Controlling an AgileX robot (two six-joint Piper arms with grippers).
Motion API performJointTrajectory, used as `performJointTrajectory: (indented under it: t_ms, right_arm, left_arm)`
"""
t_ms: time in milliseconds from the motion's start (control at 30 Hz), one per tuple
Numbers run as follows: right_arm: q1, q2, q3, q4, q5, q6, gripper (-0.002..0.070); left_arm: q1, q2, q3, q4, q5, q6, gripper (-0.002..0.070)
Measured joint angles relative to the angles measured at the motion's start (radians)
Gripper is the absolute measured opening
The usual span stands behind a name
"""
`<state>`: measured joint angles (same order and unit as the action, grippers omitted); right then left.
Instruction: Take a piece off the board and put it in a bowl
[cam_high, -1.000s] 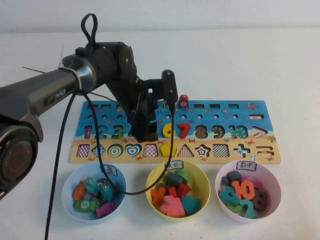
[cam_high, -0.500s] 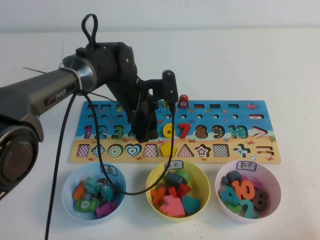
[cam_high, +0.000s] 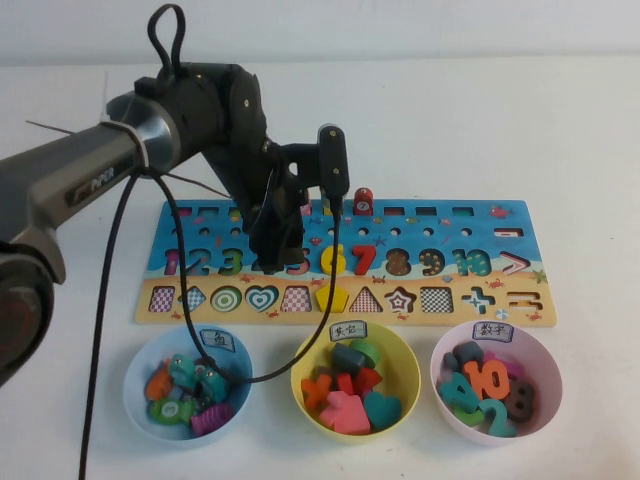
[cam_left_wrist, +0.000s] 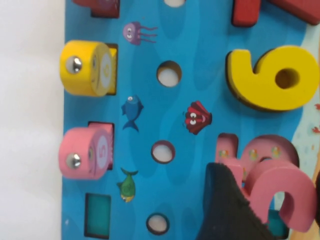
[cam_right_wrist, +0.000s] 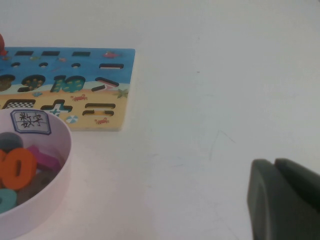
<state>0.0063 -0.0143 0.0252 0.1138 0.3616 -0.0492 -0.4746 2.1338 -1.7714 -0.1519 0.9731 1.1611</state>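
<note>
Lifting out of its slot, pink "5" (cam_left_wrist: 272, 182) tilts at frame centre of the board (cam_high: 500, 300), left gripper (cam_high: 283, 262) pinching its edge. Risk: shallow hold slips, piece drops before pink bowl (cam_high: 545, 408), lower right. Right gripper (cam_right_wrist: 285, 200) sits off-board, jaws together, empty.

A white table (cam_high: 500, 120) fills the scene, plain and matte, evenly lit with soft shadows. Behind its far edge runs a pale wall (cam_high: 400, 25).
</note>
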Motion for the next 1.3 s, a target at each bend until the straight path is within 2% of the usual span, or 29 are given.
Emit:
performJointTrajectory:
  t_ms: [200,300,467,600,767,1000,1100,1233,1300]
  right_arm:
    - [0.0,0.0,0.0,0.0,0.0,0.0,-0.0017]
    - [0.0,0.0,0.0,0.0,0.0,0.0,-0.0017]
    - [0.0,0.0,0.0,0.0,0.0,0.0,-0.0017]
    - [0.0,0.0,0.0,0.0,0.0,0.0,-0.0017]
    - [0.0,0.0,0.0,0.0,0.0,0.0,-0.0017]
    - [0.0,0.0,0.0,0.0,0.0,0.0,-0.0017]
    - [0.0,0.0,0.0,0.0,0.0,0.0,-0.0017]
    - [0.0,0.0,0.0,0.0,0.0,0.0,-0.0015]
    - [0.0,0.0,0.0,0.0,0.0,0.0,-0.0016]
  left_arm:
    - [-0.012,-0.03,0.0,0.006,0.043,-0.011,0.0307]
    - [-0.049,-0.057,0.0,0.006,0.091,-0.056,0.0307]
    - [-0.166,-0.1,0.0,-0.004,0.189,-0.136,0.0307]
    - [-0.262,-0.111,0.0,-0.065,0.209,-0.172,0.0307]
    - [-0.349,-0.111,0.0,-0.108,0.155,-0.171,0.0307]
    - [-0.427,-0.103,0.0,-0.153,0.07,-0.129,0.0307]
    - [-0.442,-0.083,0.0,-0.171,0.049,-0.108,0.0356]
    - [-0.445,-0.062,0.0,-0.159,0.044,-0.097,0.0504]
    - [-0.443,-0.062,0.0,-0.129,0.042,-0.097,0.0535]
